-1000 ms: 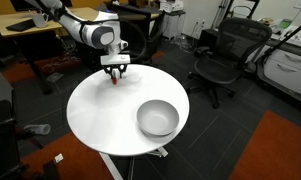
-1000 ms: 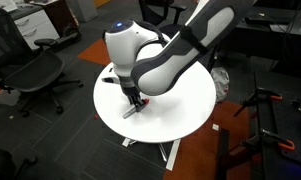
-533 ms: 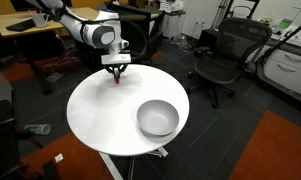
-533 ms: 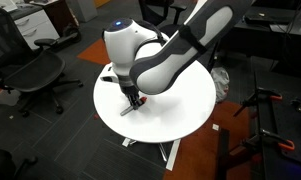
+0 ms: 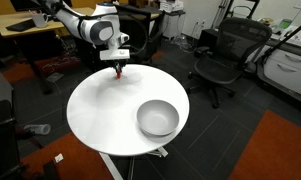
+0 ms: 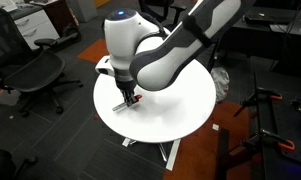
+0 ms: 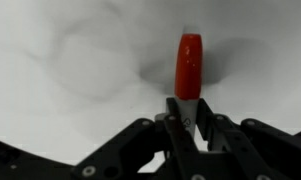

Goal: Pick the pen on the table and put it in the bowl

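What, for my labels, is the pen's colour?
The pen is red; wrist view shows it best.

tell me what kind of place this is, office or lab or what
Most likely an office or lab workspace: black mesh office chairs, a wooden desk at the back, and carpet tiles around the round white table.

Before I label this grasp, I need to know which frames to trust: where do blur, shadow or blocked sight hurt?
Wrist view: slightly soft, yet the red pen in the claw reads well; blotchy grey shadows mottle the table. In an exterior view, even light, bowl clear, pen a tiny speck. In an exterior view, the arm covers mid-frame; no bowl shows.
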You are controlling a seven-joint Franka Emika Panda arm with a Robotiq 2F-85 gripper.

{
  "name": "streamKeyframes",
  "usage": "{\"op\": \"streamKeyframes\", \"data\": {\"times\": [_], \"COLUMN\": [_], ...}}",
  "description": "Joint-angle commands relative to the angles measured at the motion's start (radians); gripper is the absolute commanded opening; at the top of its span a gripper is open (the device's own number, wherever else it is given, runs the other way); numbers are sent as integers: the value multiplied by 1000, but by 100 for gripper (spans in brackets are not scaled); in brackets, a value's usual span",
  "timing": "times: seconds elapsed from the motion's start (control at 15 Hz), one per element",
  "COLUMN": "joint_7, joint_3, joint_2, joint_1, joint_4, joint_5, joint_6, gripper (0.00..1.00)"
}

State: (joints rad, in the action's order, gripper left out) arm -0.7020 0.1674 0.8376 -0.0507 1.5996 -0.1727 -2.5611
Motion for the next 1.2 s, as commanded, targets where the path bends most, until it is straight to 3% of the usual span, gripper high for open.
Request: {"op": "streamKeyframes", "data": {"times": [0.0,0.47,0.8,1.13], "joint_7": [95,288,364,351], "joint_3": [3,-24,-26,8], "joint_2": [-133,-357,-519,-649], "joint_1": [12,38,101,200], "joint_4": [140,357,522,635], "joint_5": [10,6,50,177], "joint_6": [-95,-277,-408,-483], "gripper": [6,6,6,6]}}
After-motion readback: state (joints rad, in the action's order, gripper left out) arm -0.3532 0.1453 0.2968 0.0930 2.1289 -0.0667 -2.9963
